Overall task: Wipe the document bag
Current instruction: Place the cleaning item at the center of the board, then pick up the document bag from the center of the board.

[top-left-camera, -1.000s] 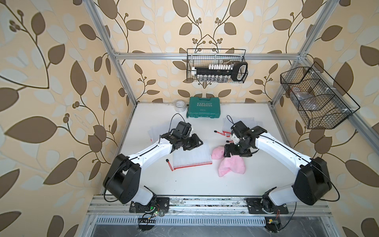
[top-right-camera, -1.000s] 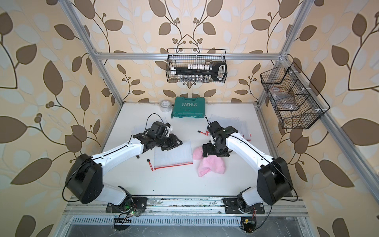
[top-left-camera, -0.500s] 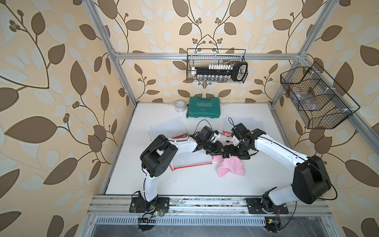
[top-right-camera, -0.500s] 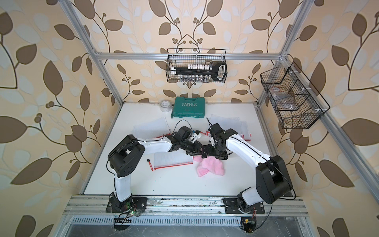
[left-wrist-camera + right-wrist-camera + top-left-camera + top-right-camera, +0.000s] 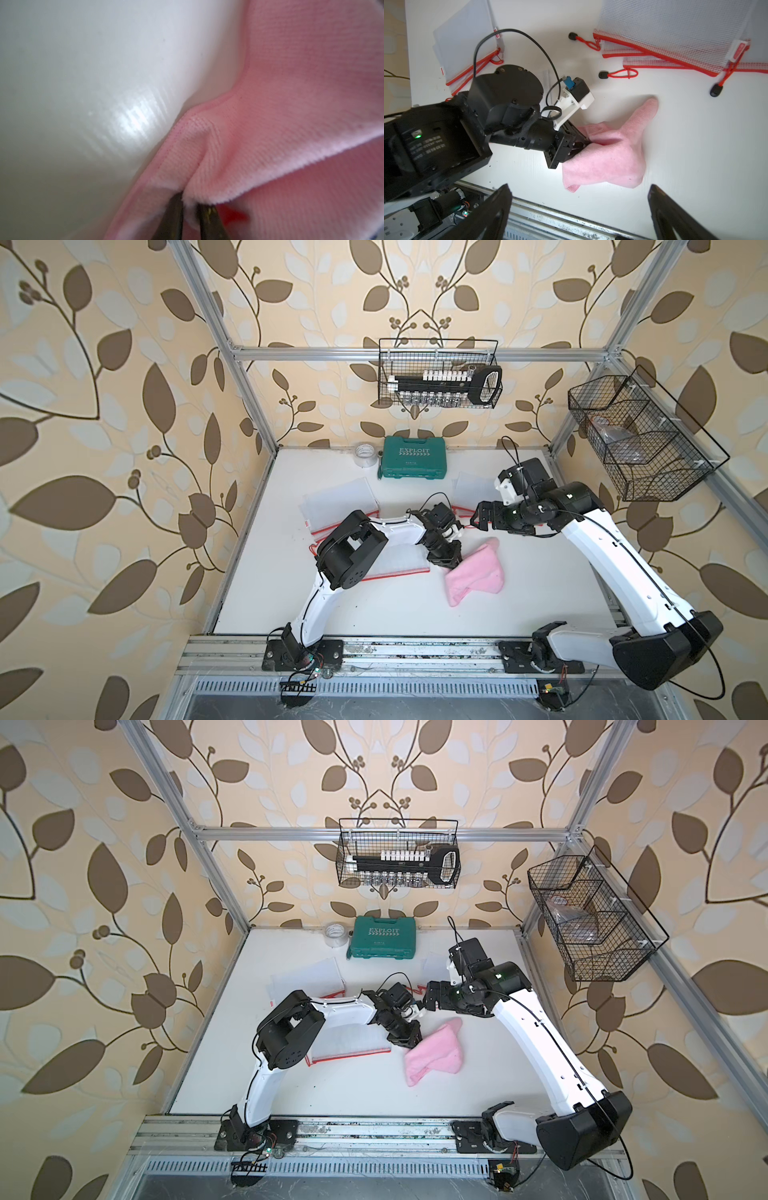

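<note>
Left gripper [image 5: 190,209]: fingers [image 5: 176,216] drawn almost together, with a fold of the pink cloth [image 5: 280,128] nipped between the tips. The rest of the cloth trails ahead of the tips, slack and partly bunched on the white table [image 5: 540,593].

Right gripper [image 5: 478,517]: spread wide and holding nothing. It hangs above the table just beyond the left fingers, clear of the cloth.

Document bag [image 5: 399,562]: flat on the table directly behind the left fingertips, partly under that arm. Its nearest corner is just beside the pinch. In both top views the cloth is not yet on it. Spare bags [image 5: 675,31] lie past the right fingers, apart from the work.

Handling, my guess: the bag is thin mesh plastic, light, floppy and smooth-faced. It will likely skate on the slick table under a dragged cloth. Better pinned than lifted, pressing at a corner or along the red zip edge [image 5: 395,574], probably its stiffest part. The cloth is limp, and a one-fold pinch may slip or ball up.
</note>
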Available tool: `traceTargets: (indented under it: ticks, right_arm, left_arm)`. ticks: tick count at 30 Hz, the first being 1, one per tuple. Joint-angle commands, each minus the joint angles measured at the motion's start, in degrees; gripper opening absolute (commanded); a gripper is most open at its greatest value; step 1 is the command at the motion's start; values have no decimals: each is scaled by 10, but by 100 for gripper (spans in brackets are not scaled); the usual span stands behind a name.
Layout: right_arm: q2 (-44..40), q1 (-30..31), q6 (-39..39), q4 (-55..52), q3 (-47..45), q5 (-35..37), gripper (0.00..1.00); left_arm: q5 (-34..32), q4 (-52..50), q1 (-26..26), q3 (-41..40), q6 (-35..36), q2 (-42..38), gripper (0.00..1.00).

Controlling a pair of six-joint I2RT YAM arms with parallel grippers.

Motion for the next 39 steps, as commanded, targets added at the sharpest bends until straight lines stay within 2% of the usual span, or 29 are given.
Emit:
traceTargets:
  ticks: [1,5,7,9,11,13,15,18,19,22,25,27,29,34,39]
  right_arm:
    - [5,-2,-3,-13,-25,15,98]
    - [37,-2,3,63,-39,-47,90]
    - [58,-1,11,109,-44,-71,79]
    - [93,5,13,138,-39,-102,65]
    - [124,20,10,154,-31,-101,56]
    - [159,37,2,160,-19,-99,54]
    - [188,45,6,185,-27,-128,52]
    - [227,68,26,233,-50,-158,37]
    - [241,78,23,241,-49,-163,36]
    - [288,90,23,267,-36,-188,39]
    - [335,95,16,274,-10,-187,52]
    - [372,96,13,276,5,-188,56]
    - [408,95,10,282,21,-194,61]
    - [467,101,16,293,49,-205,62]
    - [503,117,36,293,43,-212,62]
  left_arm:
    - [-88,-108,-6,-22,29,-11,21]
    - [-134,-63,9,-79,7,-114,38]
    - [-147,-51,21,-87,4,-160,42]
    - [-142,-51,31,-76,10,-180,43]
    - [-142,-52,36,-70,11,-190,44]
    - [-125,-25,44,-82,4,-202,45]
    - [-117,-23,48,-85,-2,-199,45]
    - [-163,-20,68,-125,-30,-237,44]
    - [-170,-13,90,-150,-50,-256,43]
    - [-198,-46,163,-205,-73,-298,41]
    - [-226,-88,212,-237,-50,-321,41]
    - [-237,-99,235,-257,-40,-324,42]
    - [-243,-89,245,-277,-37,-323,42]
    - [-237,-48,245,-306,-58,-298,42]
    - [-261,-51,245,-314,-68,-277,41]
